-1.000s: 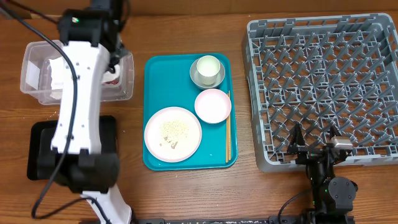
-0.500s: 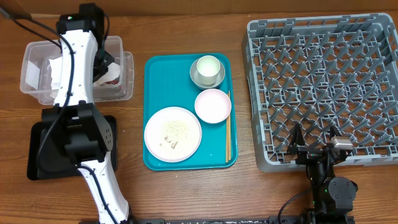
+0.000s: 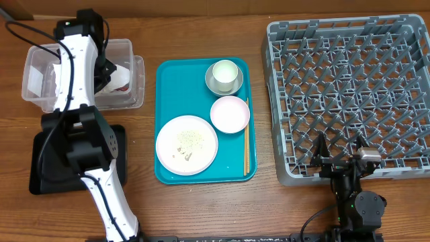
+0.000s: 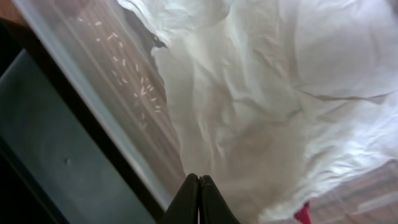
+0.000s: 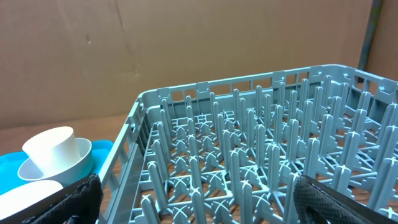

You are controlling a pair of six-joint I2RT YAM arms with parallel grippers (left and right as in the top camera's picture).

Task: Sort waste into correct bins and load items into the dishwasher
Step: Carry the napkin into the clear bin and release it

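just beyond left tool [image 4: 199, 194], napkin [image 4: 280, 93], in tub [image 4: 102, 112]

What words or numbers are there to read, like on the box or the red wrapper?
No text can be read.
On the clear tub: a white patch, too small to read.
On the red wrapper: only a sliver shows, no print legible.
On the dish rack and teal tray: no markings seen.
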